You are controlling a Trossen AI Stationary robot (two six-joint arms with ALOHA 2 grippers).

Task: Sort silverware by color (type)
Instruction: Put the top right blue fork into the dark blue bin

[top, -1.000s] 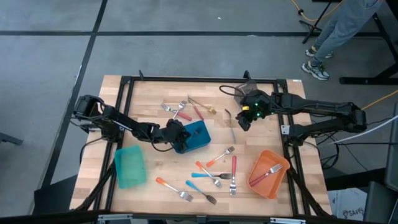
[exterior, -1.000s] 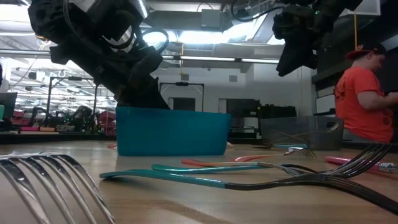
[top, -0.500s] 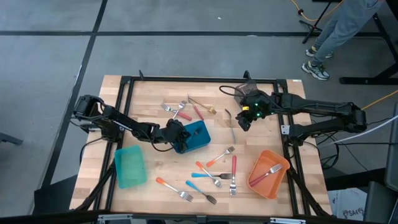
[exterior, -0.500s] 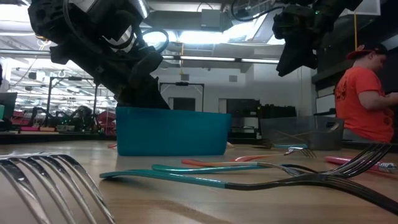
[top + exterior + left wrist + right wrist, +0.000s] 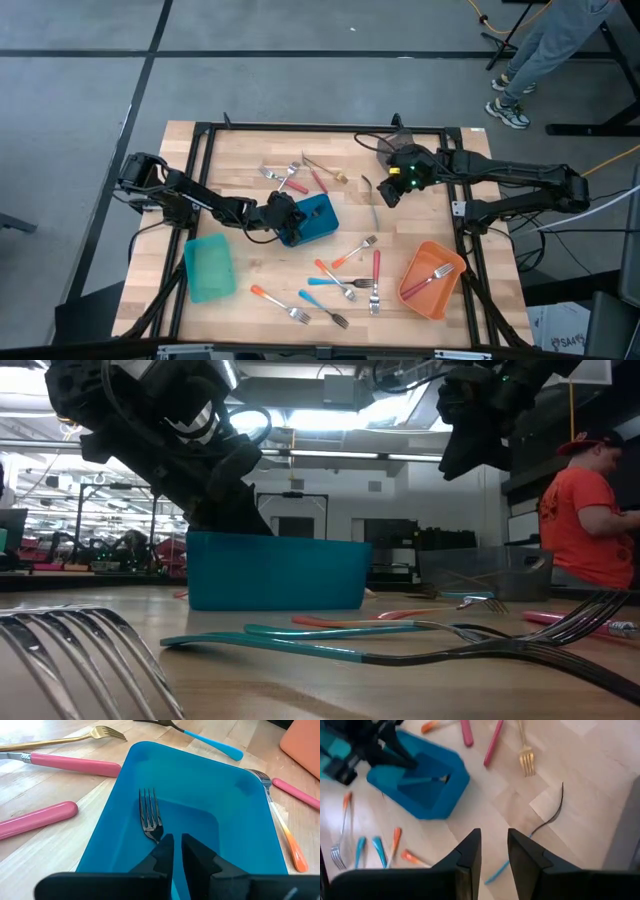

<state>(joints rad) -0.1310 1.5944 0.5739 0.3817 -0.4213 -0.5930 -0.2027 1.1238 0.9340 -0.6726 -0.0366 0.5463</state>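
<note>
My left gripper (image 5: pixel 290 222) reaches down into the blue bin (image 5: pixel 318 222), its fingers nearly closed (image 5: pixel 176 851) above a fork (image 5: pixel 150 815) that lies on the bin's floor. The right wrist view shows that fork's blue handle (image 5: pixel 422 781). My right gripper (image 5: pixel 388 195) is open and empty (image 5: pixel 494 851), held above the table's far right part over a dark-headed, blue-handled utensil (image 5: pixel 555 805). Other silverware lies flat on the table: pink-handled and gold pieces (image 5: pixel 300 175) at the far middle, and orange-, blue- and pink-handled forks (image 5: pixel 345 282) near the front. My left gripper is shut on nothing, above the fork, whose neck (image 5: pixel 159 836) runs in under the fingertips and is hidden there. The fingers slant down into the bin and stay above the fork. The fork rests flat on the bin's floor, tines pointing away from the fingers.
A teal bin (image 5: pixel 208 268) stands at the near left. An orange bin (image 5: pixel 432 292) at the near right holds a pink-handled fork. A grey bin (image 5: pixel 480 575) shows in the low view. A person in an orange shirt (image 5: pixel 585 520) sits beyond the table.
</note>
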